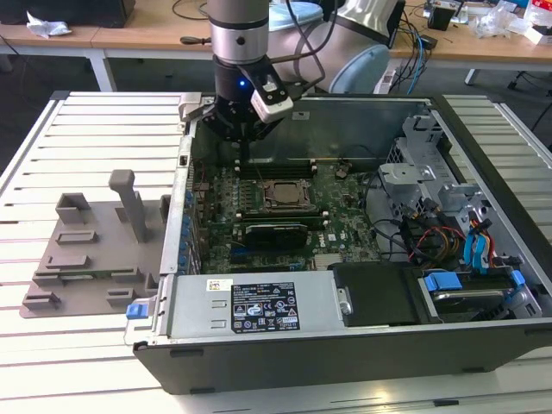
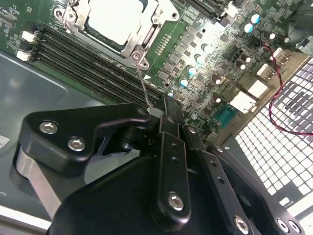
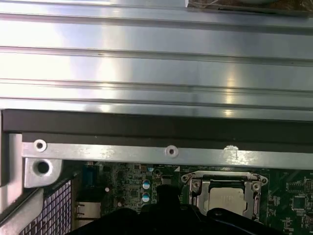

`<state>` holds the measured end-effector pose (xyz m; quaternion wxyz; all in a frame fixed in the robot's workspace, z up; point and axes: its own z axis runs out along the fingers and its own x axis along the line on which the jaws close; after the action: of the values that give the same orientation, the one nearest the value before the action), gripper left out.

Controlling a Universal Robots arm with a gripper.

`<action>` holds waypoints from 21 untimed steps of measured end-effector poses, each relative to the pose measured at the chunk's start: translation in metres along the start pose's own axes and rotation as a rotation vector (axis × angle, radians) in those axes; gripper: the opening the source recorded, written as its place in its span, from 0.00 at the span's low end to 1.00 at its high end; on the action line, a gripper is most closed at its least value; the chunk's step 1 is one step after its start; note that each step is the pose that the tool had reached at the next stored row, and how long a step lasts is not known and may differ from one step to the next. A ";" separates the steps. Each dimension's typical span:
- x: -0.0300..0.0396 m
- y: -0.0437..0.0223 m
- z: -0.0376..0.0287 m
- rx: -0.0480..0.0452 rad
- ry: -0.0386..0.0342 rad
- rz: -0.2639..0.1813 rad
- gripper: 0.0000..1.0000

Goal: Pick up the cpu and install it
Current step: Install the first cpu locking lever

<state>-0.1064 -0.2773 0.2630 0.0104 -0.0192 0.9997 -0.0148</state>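
The cpu (image 2: 116, 18) sits flat inside the socket frame (image 2: 142, 36) on the motherboard (image 2: 205, 54), its pale metal top showing through the frame's window; in the first wrist view it reads the same way, cpu (image 3: 226, 199) seated and bordered by the frame (image 3: 254, 196). Judged from this, the chip is already placed in its socket, not carried.

A thin wire lever (image 2: 143, 85) rises from the frame's corner and runs up to the gripper (image 2: 155, 111). The fingers are drawn close together with the lever's end at or between their tips; whether they truly pinch it cannot be told for certain, but the narrow stance suits working the retention lever rather than holding a chip.

In the exterior view the gripper (image 1: 244, 142) hangs inside the open case (image 1: 483, 155), near its far wall and just beyond the socket (image 1: 285, 195). The memory slots (image 2: 93, 68) lie beside the socket. The grey fixture plate (image 1: 86, 250) lies outside the case on the slatted table (image 1: 103, 121), toward the exterior view's left, well apart from the arm.
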 end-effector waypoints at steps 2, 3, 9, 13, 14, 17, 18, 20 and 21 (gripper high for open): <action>-0.0015 0.0000 0.0001 0.0000 -0.0001 0.000 0.11; -0.0020 0.0000 0.0001 0.0000 0.0000 0.000 0.11; -0.0084 -0.0003 0.0003 0.0000 0.0000 0.000 0.11; -0.0124 -0.0004 0.0005 0.0000 0.0000 0.000 0.11; -0.0140 -0.0005 0.0006 0.0000 0.0000 0.000 0.11; -0.0182 -0.0006 0.0008 -0.0001 -0.0001 0.000 0.11; -0.0206 -0.0007 0.0009 0.0000 0.0000 0.000 0.11; -0.0222 -0.0008 0.0010 0.0000 -0.0001 0.000 0.11; -0.0244 -0.0009 0.0011 -0.0001 -0.0001 0.000 0.11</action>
<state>-0.0820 -0.2772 0.2624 0.0104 -0.0192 0.9997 -0.0147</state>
